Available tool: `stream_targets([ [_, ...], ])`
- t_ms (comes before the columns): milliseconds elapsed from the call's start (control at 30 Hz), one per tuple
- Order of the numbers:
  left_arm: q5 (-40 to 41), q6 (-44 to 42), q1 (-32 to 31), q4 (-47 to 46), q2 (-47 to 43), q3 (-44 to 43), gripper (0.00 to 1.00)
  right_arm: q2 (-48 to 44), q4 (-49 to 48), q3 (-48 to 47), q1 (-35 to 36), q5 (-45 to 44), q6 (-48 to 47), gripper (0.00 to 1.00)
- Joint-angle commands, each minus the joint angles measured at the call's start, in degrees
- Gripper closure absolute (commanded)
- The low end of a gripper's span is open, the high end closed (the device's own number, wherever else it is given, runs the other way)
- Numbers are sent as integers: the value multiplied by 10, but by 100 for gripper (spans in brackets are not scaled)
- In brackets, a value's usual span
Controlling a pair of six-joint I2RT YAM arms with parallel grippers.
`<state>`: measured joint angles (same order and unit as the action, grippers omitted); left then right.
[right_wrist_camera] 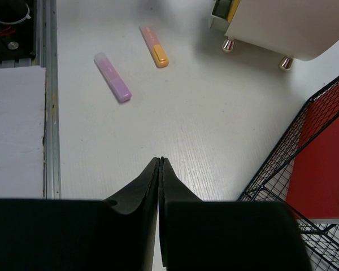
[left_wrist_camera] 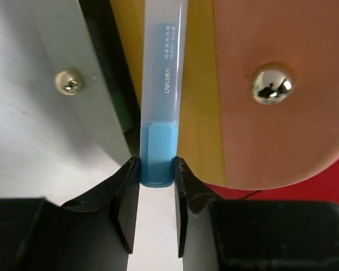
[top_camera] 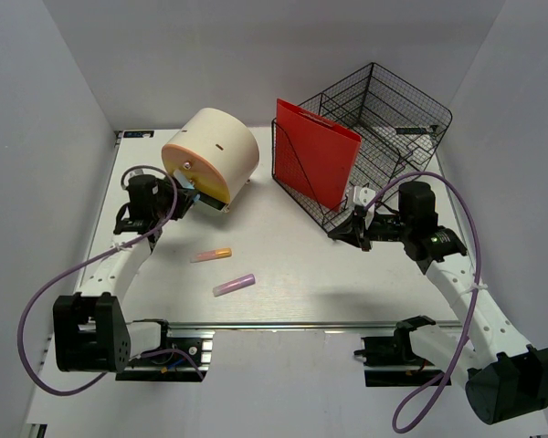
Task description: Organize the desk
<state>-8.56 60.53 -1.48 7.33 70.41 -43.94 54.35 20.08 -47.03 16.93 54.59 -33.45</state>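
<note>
While the left arm reaches toward the back left of the desk, its left gripper pinches the blue end of a pale highlighter pen, one finger on each side. The pen points away from the fingers, up against the front of a round cream box on small metal feet, which stands on the white top just beyond that gripper. Over on the right, the right gripper has its jaws pressed together with nothing between them, the bare tabletop spreading beneath and ahead of its tips; whether they touch it I cannot tell. A black wire basket with a red folder stands just beside it. An orange highlighter and a purple highlighter lie between the arms, ahead of the metal rail.
</note>
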Motion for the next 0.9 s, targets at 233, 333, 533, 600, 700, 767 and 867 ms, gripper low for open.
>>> stream_targets([
  [233, -19, 121, 1, -95, 18, 18, 100, -7, 8, -13, -3, 10, -10, 95],
  [333, -16, 143, 1, -110, 17, 38, 100, -6, 8, -13, -3, 10, -10, 95],
  [533, -10, 165, 1, -133, 14, 68, 100, -6, 8, -13, -3, 10, -10, 95],
  [600, -8, 165, 1, -137, 14, 69, 100, -6, 8, -13, -1, 10, -12, 95],
  [700, -10, 167, 6, -145, 24, 67, 100, -6, 9, -13, -4, 10, -11, 95],
  [767, -12, 172, 6, -152, 35, 65, 100, -5, 9, -13, -3, 10, -13, 95],
  [867, -15, 180, 11, -163, 50, 66, 100, -6, 9, -13, -5, 9, -13, 95],
])
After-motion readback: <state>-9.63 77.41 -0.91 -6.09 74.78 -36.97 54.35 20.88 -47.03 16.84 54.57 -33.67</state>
